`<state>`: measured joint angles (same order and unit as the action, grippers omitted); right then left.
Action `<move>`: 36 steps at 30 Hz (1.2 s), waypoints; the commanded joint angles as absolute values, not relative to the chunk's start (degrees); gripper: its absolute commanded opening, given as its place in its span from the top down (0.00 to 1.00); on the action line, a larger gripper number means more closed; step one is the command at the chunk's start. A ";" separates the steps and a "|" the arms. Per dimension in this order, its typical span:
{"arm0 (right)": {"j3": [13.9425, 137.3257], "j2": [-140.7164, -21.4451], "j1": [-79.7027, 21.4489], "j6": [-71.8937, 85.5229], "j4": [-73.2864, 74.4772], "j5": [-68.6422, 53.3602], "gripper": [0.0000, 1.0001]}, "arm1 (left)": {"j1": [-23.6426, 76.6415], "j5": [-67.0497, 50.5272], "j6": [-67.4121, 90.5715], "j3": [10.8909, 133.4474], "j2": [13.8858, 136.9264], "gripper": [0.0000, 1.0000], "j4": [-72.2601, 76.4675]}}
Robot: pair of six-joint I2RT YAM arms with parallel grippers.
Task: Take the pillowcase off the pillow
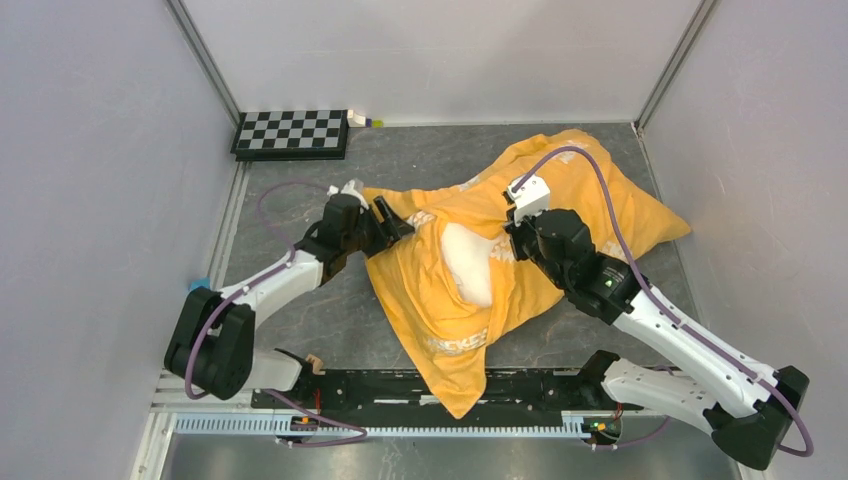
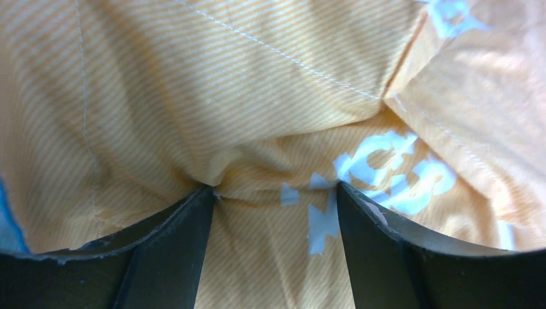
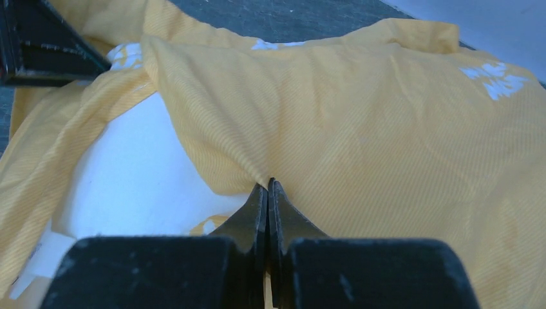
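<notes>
Over the pillow (image 3: 129, 174), right hand (image 3: 267, 187) clamping pillowcase (image 3: 386, 129), left hand (image 2: 275, 190) spread against it

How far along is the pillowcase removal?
Barely started: the opening gapes and a patch of white pillow shows. In hand: right gripper pinches the pillowcase edge; left gripper, jaws apart, sits against the fabric. Left: most of the pillow is inside.
</notes>
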<state>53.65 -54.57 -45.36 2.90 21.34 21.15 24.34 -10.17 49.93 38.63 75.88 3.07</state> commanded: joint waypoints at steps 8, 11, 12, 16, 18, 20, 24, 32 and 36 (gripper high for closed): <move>50.75 -52.91 -45.44 3.08 16.76 21.75 0.90 | 24.24 8.67 38.95 49.80 64.37 0.00 -17.55; 50.29 -52.13 -45.44 3.56 15.27 22.37 0.89 | 24.12 15.09 38.45 50.61 56.15 0.00 -28.60; 49.81 -51.78 -45.44 3.56 14.47 22.18 0.89 | 24.11 17.09 40.07 50.35 53.58 0.00 -31.85; 48.97 -50.84 -45.37 3.52 13.01 22.19 0.87 | 24.00 9.28 39.39 45.68 40.89 0.00 -29.99; 48.96 -50.93 -45.44 3.52 13.28 22.08 0.86 | 24.13 3.66 41.37 43.96 36.77 0.00 -27.96; 48.65 -50.93 -45.44 3.55 13.44 21.93 0.83 | 24.08 -1.60 43.81 43.26 34.90 0.00 -26.59; 47.99 -50.83 -45.40 3.71 13.67 21.10 0.58 | 26.82 -10.13 49.49 42.76 38.18 0.00 -23.74; 47.38 -48.85 -45.44 3.70 13.93 20.94 0.07 | 50.03 7.28 50.28 50.23 49.38 0.00 -23.87; 47.37 -47.95 -45.44 3.35 14.73 21.70 0.05 | 55.88 12.43 49.28 54.57 55.53 0.00 -25.63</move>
<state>47.75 -49.52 -45.32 3.60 15.73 20.67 51.55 4.54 48.23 48.45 51.77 -26.41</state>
